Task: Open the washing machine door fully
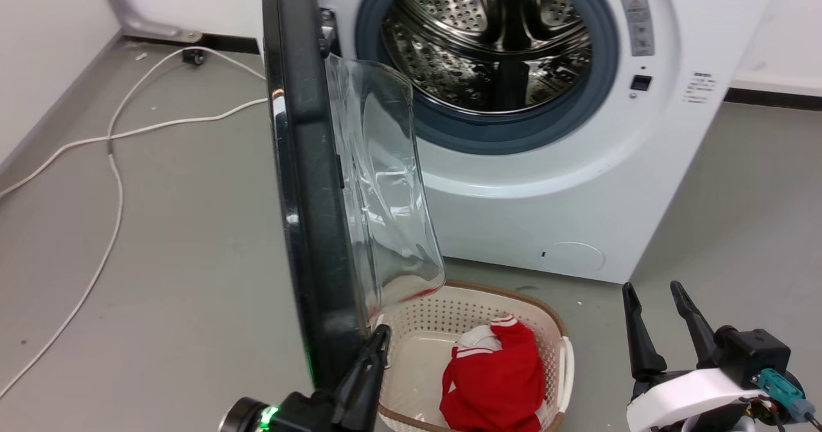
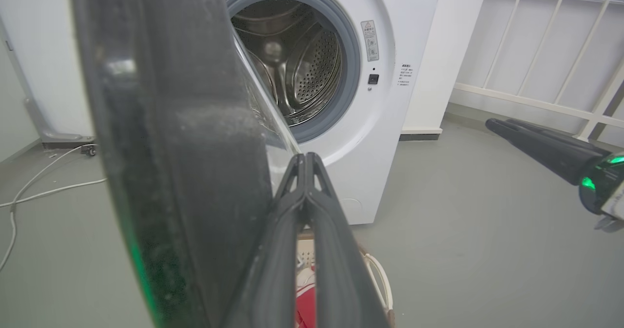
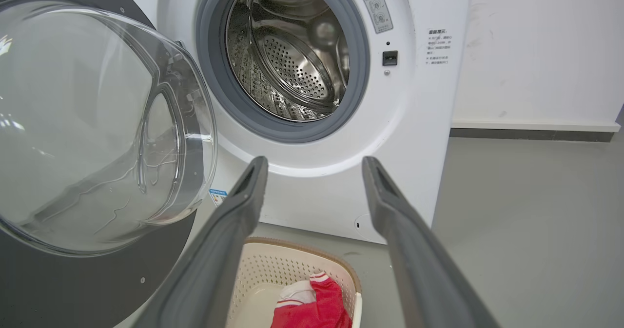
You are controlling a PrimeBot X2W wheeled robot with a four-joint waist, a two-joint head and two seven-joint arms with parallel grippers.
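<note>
Work on the washing machine door looks about half done. The door stands out from the white washing machine. Its thin black edge faces the head camera, and its clear glass bowl points right, toward the round steel drum mouth. So the drum is open to see, but the door is not yet all the way back on the machine's left side. The left gripper has its two fingers pressed together with nothing between them. It sits low, on the glass side of the door, just beside the bottom rim. I think it touches the rim, but the spot is dark and I cannot be sure. Closed fingers make one firm stick, which is good for pushing, so it is likely there to shove the door farther left. The right gripper is spread wide and holds nothing. It is well apart from the door, likely to keep out of the way. A cream basket with a red cloth in it sits on the floor under the door's glass, so a push should stay above it. A white cable lies on the floor on the side the door should swing toward.
</note>
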